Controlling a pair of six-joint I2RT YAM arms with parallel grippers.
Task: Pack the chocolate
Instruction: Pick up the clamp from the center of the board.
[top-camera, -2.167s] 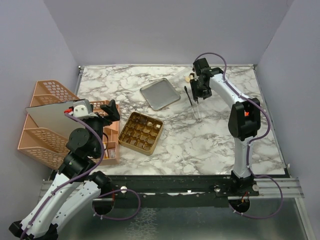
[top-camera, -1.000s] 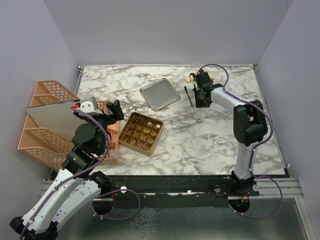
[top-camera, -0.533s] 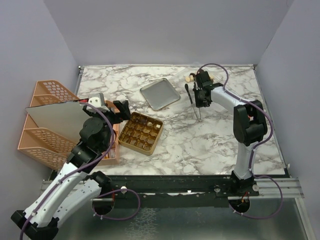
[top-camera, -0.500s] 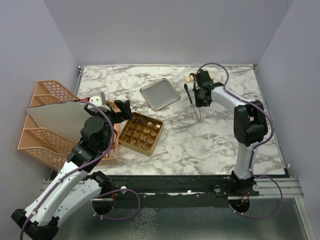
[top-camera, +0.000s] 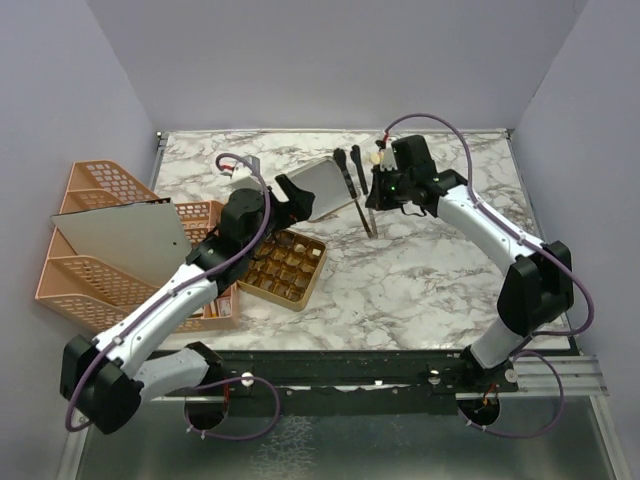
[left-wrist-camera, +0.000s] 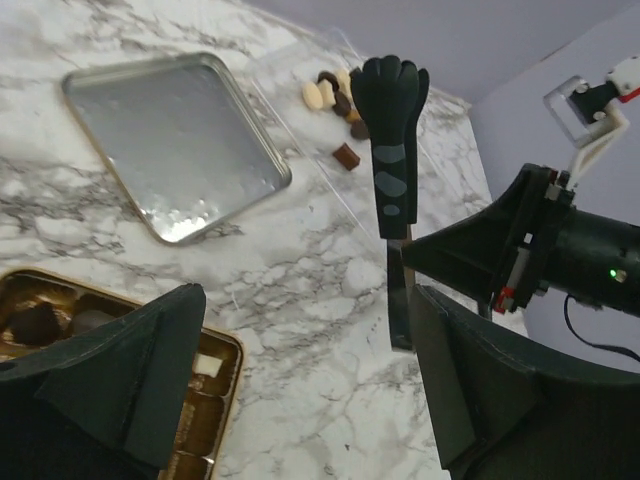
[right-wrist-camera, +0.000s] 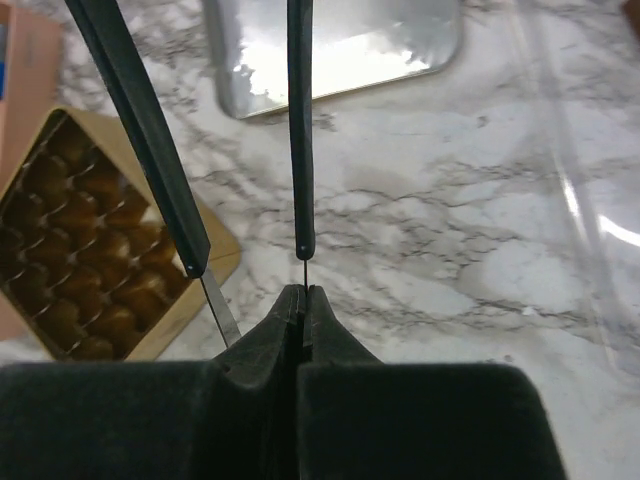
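Several chocolate pieces (left-wrist-camera: 335, 92) in brown and cream lie in a small heap at the back of the table (top-camera: 377, 157). A few more sit in the golden grid tray (left-wrist-camera: 215, 350), (top-camera: 283, 265), (right-wrist-camera: 215, 265). My right gripper (right-wrist-camera: 303, 295), (top-camera: 377, 193) is shut on the thin metal end of black-tipped tongs (right-wrist-camera: 299, 120), (left-wrist-camera: 391, 150), (top-camera: 352, 180), which it holds off the marble, tips pointing toward the back. My left gripper (left-wrist-camera: 310, 400), (top-camera: 292, 194) is open and holds nothing; it hovers between the tray and the tongs.
A silver metal tray (left-wrist-camera: 175, 140), (right-wrist-camera: 330, 40) lies behind the golden tray, partly covered by my left gripper in the top view. A clear plastic sheet (left-wrist-camera: 300, 150) lies under the heap. Orange file racks (top-camera: 100, 240) and a pink box (top-camera: 218, 295) stand at the left.
My left arm has swung from the pink box across the golden tray toward the centre. My right gripper has shut on the tongs, lifted them and carried them left.
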